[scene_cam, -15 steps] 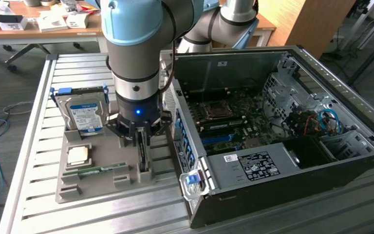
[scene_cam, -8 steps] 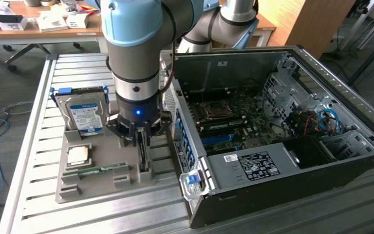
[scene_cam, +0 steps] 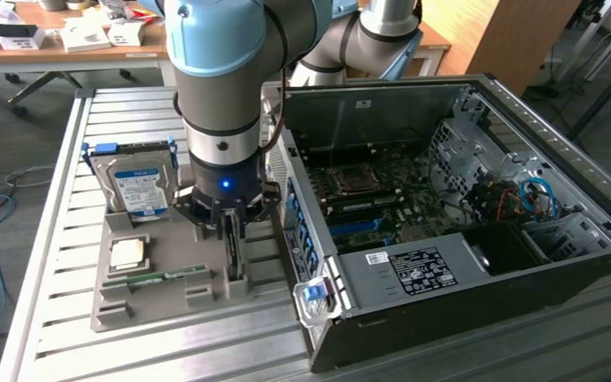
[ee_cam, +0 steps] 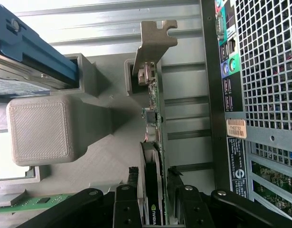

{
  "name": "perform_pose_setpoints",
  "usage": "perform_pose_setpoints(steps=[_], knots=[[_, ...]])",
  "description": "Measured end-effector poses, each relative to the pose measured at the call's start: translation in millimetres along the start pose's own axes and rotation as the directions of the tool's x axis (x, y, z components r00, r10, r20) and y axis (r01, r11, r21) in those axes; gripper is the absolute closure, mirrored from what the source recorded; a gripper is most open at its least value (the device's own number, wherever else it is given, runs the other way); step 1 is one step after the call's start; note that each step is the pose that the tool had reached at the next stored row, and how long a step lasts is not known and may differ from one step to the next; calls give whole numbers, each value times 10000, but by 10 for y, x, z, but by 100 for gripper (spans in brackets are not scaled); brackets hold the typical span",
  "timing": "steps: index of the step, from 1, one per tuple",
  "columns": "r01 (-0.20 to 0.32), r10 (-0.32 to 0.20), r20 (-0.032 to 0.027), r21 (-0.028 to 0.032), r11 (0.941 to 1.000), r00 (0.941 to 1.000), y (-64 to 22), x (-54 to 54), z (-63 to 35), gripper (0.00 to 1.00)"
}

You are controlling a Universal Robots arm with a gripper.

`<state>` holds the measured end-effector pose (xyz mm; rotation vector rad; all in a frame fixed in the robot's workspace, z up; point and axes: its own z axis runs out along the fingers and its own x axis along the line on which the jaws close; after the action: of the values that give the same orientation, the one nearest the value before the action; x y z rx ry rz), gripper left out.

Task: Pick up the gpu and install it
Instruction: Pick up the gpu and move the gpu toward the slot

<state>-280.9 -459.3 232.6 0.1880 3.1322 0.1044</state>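
Green and standing on edge in its slot of the grey printed holder [scene_cam: 168, 306], the gpu [ee_cam: 153, 137] sits directly under the end effector [ee_cam: 154, 209], which is clamped on the card's two faces with its black fingers. The card's long axis runs along the holder, parallel to the open computer case [scene_cam: 476, 286] just beside it on the exterior view's right. Its silver bracket [ee_cam: 155, 42] is at the end away from the grip.
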Motion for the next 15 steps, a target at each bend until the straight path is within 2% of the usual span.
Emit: perform_pose_setpoints(steps=[10, 15], knots=[[4, -4, -2, 0, 10000, 10000, 0, 0, 0, 62], [207, -207, -29, 2, 9998, 9998, 0, 0, 0, 62]])
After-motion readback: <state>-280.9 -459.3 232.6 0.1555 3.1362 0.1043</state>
